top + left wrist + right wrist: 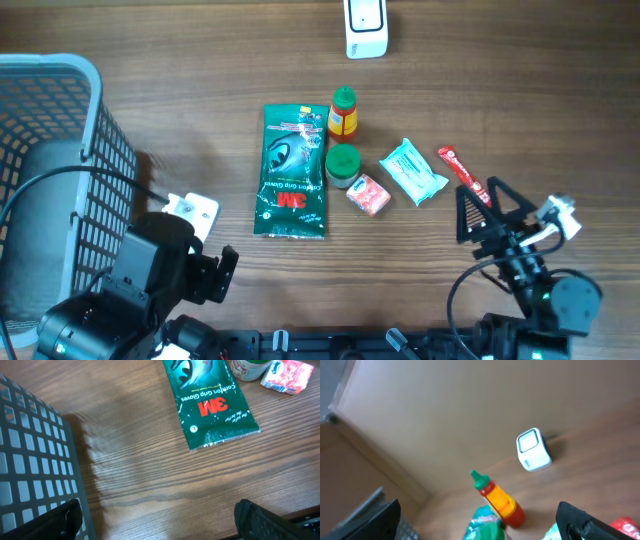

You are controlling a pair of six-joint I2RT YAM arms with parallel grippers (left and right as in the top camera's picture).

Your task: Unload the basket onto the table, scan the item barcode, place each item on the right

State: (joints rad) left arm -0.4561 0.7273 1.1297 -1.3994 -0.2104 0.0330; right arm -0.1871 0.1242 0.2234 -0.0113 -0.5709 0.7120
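**Ana:** Overhead first: what do the grippers have hold of?

**Ben:** Nothing, either of them. The left gripper (160,527) is spread as wide as it goes. In the left wrist view its fingertips (62,517) sit at the two bottom corners with only bare table (150,475) between them. It hangs near the near-left corner, just beside the wire basket (60,130) that fills the left edge.

**Ana:** And the right one?

**Ben:** The right gripper (479,525) is spread just as wide, near the near-right corner, and there is nothing between its fingers. The red stick sachet (461,170) lies well below its tips.

**Ana:** Where are the things to scan?

**Ben:** Clustered mid-table. The green 3M gloves packet (294,172) lies flat, its length running toward the far edge. Along its right side sit an orange sauce bottle (343,112) with a green cap and, closer to the near edge, a green-lidded jar (342,165). A small pink packet (369,195) is just beside the jar. To its right come a teal wipes pack (413,172) and then the sachet.

**Ana:** Which one is the item?

**Ben:** I cannot tell. None is held.

**Ana:** And the scanner?

**Ben:** The white scanner (366,28) stands at the far edge, roughly in line with the bottle and well apart from both grippers.
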